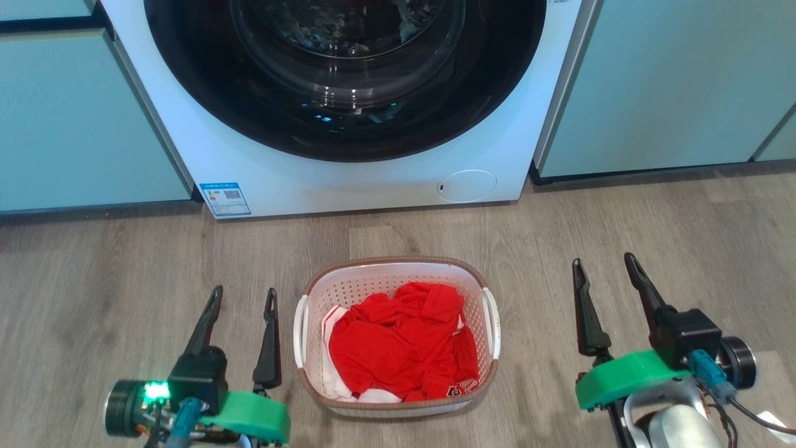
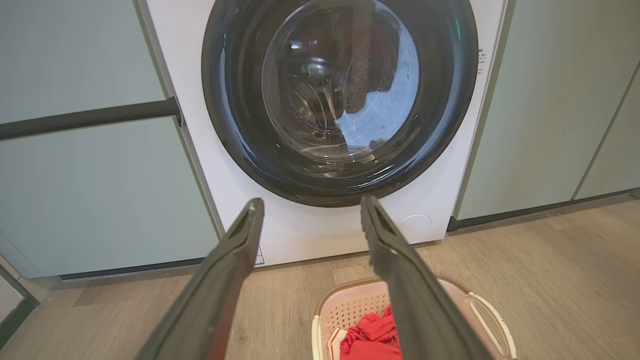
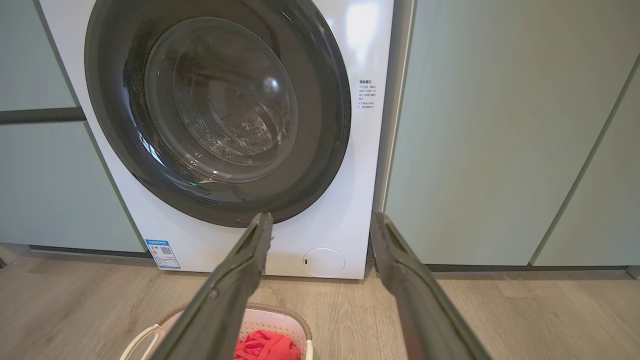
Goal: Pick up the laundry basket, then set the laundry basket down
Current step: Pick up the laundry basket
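1. While the laundry basket [image 1: 395, 261] sat on the wood-look floor [image 1: 124, 280] in front of the washing machine [image 1: 348, 183], neither half of the job appeared to have begun: nothing was lifted, so the pick-up and the set-down both lay ahead.
2. The left tool [image 1: 244, 290] hovered just beside the basket's left handle [image 1: 300, 330], apart from it, its two dark fingers spread wide and holding nothing.
3. The right tool [image 1: 602, 259] hung well clear of the right handle [image 1: 494, 323] on the opposite side, its fingers likewise parted and empty.
4. A crumpled red garment [image 1: 398, 342], with white fabric [image 1: 331, 323] showing under it, filled much of the basket, whose brown rim stood level.
5. Both wrist views looked out between the parted fingers toward the machine's round glass door [image 1: 345, 81], with the basket low in each picture and pale green cabinets [image 1: 671, 81] to either side.
6. By the look of it, the robot was at the approach stage: each tool had yet to reach a handle, and the right one seemed to have the farther way to go.
7. The load looked soft and light, though an uneven two-sided lift could tip the basket.
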